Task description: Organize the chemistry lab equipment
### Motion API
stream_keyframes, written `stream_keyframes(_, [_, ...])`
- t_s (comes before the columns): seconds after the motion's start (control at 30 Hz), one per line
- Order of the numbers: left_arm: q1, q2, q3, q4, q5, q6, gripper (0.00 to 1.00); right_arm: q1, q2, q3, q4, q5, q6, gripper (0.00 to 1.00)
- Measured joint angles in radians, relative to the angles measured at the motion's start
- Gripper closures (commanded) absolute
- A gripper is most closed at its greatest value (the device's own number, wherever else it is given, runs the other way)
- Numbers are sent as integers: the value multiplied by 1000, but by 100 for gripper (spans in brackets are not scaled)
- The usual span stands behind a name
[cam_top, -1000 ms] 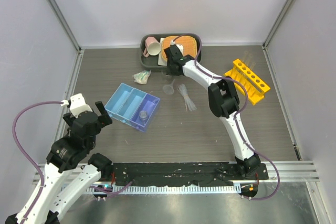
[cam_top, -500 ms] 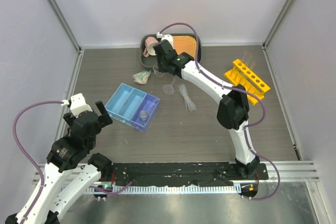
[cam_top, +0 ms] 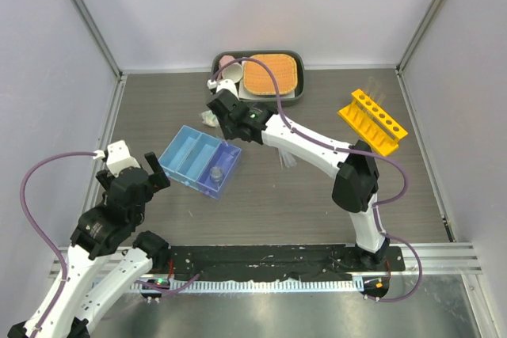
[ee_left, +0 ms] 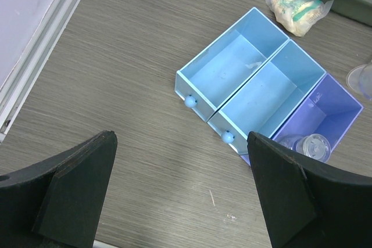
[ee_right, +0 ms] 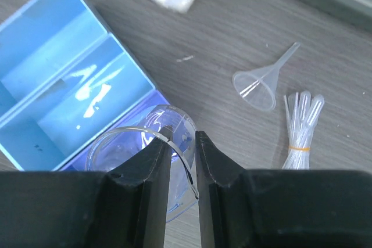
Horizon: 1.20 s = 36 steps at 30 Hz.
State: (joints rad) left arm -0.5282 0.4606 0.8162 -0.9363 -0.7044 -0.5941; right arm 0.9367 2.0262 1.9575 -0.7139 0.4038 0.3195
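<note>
1. Pinches with the right end effector (ee_right: 183,137) the rim of a clear beaker (ee_right: 125,143), clamped tight on the glass wall, over the purple end of the blue tray (ee_right: 52,56).
2. Shows the funnel (ee_right: 256,88) lying on the table (ee_right: 221,39) at 2 o'clock of that grasp, and the banded pipettes (ee_right: 302,126) at 3 o'clock.
3. Holds the left end effector (ee_left: 183,201) spread wide apart on nothing, with the tray at 1 o'clock.
4. Shows another small beaker (ee_left: 314,146) inside the purple compartment.
5. Shows the yellow rack (cam_top: 372,122) well apart, at 2 o'clock of the table.

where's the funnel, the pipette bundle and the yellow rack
funnel (ee_right: 255,90), right wrist view, on its cone
pipette bundle (ee_right: 300,126), right wrist view, mid-length of the tubes
yellow rack (cam_top: 374,120), top view, on its holed top face
</note>
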Motion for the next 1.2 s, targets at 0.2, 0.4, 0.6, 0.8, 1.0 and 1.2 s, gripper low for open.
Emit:
stream_keyframes(0.2, [0, 0, 0, 0, 2, 0, 0, 26, 1, -56, -13, 5, 4, 99])
stream_keyframes(0.4, [0, 0, 0, 0, 5, 0, 0, 49, 3, -105, 4, 4, 16, 99])
stream_keyframes(0.6, [0, 0, 0, 0, 9, 0, 0, 57, 8, -155, 31, -6, 25, 99])
stream_keyframes(0.8, [0, 0, 0, 0, 10, 1, 0, 57, 29, -188, 95, -16, 31, 99])
stream_keyframes(1.0, [0, 0, 0, 0, 10, 1, 0, 57, 43, -262, 166, -31, 30, 99])
stream_keyframes(1.2, [0, 0, 0, 1, 10, 1, 0, 57, 67, -302, 212, -43, 31, 91])
